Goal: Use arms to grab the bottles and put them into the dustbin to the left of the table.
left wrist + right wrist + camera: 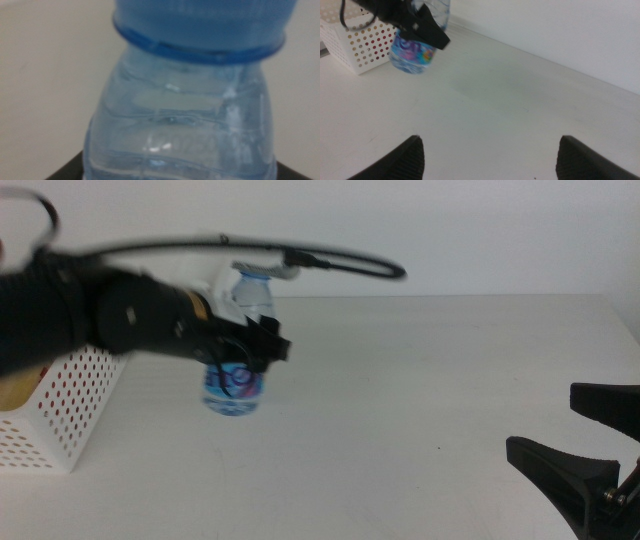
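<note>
Your left gripper (pixel 250 350) squeezes the water bottle (pixel 235 385) just beside the dustbin (pixel 60 415), your right gripper (pixel 490 155) waits wide open, empty, far from the dustbin

Open tabletop on your right, crowded corner on your left

You have bare table (pixel 420 400) across the middle and right, where the right gripper (pixel 590 450) waits with jaws apart near the bottom edge. On the left, the left gripper (pixel 245 352) sits around the water bottle (pixel 236 385), just beside the dustbin (pixel 70 415); its arm and looping cable (pixel 330 258) block the way over that corner.
</note>
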### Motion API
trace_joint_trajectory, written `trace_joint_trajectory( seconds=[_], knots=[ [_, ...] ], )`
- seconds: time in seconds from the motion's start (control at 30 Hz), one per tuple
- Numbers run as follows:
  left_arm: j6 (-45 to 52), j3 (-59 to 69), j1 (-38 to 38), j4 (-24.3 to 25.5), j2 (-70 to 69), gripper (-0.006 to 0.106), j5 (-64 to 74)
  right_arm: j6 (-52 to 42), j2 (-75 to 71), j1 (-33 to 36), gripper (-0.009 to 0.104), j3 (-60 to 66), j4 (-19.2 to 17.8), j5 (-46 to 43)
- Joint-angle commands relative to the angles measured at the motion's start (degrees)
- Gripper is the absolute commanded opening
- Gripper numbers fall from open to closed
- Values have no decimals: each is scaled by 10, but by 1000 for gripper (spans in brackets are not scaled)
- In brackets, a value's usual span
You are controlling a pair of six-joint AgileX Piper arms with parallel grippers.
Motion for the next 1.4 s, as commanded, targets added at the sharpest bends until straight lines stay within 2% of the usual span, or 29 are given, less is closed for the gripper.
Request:
trace_joint_trajectory(
  seconds=[0.0,0.17,0.3,0.63,0.8,0.97,1.37],
  knots=[
    [12,-66,22,-4,-19,-5,64,-8,-1,0,72,-13,-4,-40],
    [82,-143,83,-33,-1,-5,197,-8,-1,0,72,-13,-4,-40],
    [127,-213,165,-54,10,-5,292,-8,-1,0,72,-13,-4,-40],
    [174,-349,350,-52,53,-5,433,-8,-1,0,72,-13,-4,-40],
    [188,-389,419,-49,92,-5,475,-8,-1,0,72,-13,-4,-40],
    [189,-403,450,-50,139,-5,474,-8,-1,0,72,-13,-4,-40],
    [185,-403,450,-65,240,-2,421,-8,-1,0,72,-13,-4,-40]
  ],
)
